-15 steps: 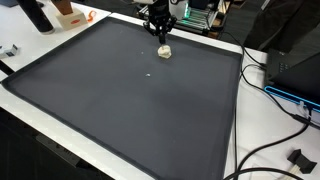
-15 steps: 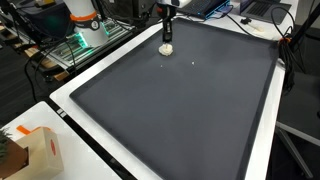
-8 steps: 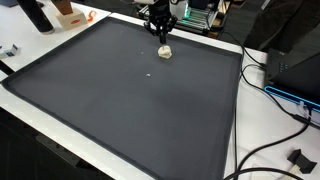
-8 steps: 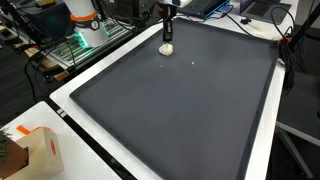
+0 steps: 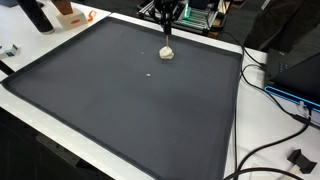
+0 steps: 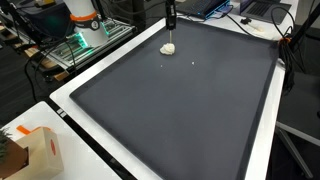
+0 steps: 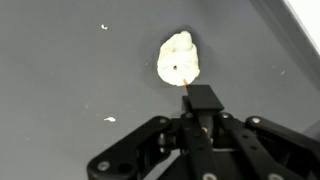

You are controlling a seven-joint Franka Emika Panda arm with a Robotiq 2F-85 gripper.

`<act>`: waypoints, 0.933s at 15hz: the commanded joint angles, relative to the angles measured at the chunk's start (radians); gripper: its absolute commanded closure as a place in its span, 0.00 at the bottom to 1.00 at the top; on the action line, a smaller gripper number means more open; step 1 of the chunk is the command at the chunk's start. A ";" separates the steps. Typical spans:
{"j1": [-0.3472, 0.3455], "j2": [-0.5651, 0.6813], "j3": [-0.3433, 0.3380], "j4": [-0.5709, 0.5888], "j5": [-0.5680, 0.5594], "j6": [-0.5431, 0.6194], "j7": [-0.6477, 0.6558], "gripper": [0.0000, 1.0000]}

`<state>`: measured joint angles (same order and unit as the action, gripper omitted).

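One small cream lump (image 5: 166,52) is seen lying on a dark mat (image 5: 120,100), and everything else is placed from it. The gripper (image 5: 167,22) is hung straight above the lump and is kept apart from it in both exterior views. In the wrist view the fingers (image 7: 203,97) are shown drawn close together with a small gap between them. A thin brownish sliver (image 7: 186,88) is seen at their tip, pointed at the lump (image 7: 179,59). It is a thin stick held by the fingers. A few white specks (image 7: 109,120) are scattered near the lump.

The step in hand is judged to be a lift of the held stick up from the lump, with nothing of the lump gripped. For a grasp, the fingers would have to be spread wide first. The descent would then have to be centred on the lump, so that it is not nudged aside.
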<state>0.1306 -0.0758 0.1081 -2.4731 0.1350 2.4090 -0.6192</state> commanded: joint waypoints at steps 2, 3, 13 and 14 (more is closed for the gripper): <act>0.023 -0.133 0.009 -0.021 -0.019 -0.073 0.106 0.97; 0.029 -0.156 0.009 -0.020 -0.015 -0.076 0.138 0.97; 0.064 -0.238 -0.002 0.014 -0.006 -0.128 0.299 0.97; 0.065 -0.242 -0.002 0.015 -0.006 -0.130 0.304 0.87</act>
<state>0.1845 -0.3185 0.1170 -2.4595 0.1342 2.2807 -0.3193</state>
